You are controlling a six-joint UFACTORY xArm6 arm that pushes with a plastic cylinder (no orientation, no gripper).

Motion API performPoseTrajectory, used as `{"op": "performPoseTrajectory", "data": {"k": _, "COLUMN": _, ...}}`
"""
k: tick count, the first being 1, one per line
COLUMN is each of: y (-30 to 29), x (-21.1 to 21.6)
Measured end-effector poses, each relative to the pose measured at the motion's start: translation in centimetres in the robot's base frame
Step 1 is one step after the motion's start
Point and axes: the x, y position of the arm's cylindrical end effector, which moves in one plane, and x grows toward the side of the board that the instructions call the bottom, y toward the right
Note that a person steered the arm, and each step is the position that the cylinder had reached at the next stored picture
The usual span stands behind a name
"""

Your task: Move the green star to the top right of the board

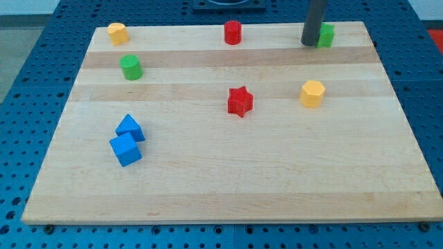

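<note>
The green star lies near the board's top right, partly hidden by my rod. My tip stands right against the star's left side. The wooden board fills most of the view.
A red cylinder stands at the top middle and a yellow block at the top left. A green cylinder lies below it. A red star and a yellow hexagonal block lie mid-board. Two blue blocks sit at the lower left.
</note>
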Motion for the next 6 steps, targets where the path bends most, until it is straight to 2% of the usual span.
{"op": "performPoseTrajectory", "data": {"k": 1, "y": 0.2, "x": 3.3}}
{"op": "performPoseTrajectory", "data": {"k": 3, "y": -4.5, "x": 6.2}}
{"op": "performPoseTrajectory", "data": {"k": 4, "y": -8.3, "x": 4.5}}
{"op": "performPoseTrajectory", "data": {"k": 5, "y": -11.5, "x": 5.9}}
{"op": "performPoseTrajectory", "data": {"k": 6, "y": -16.3, "x": 11.7}}
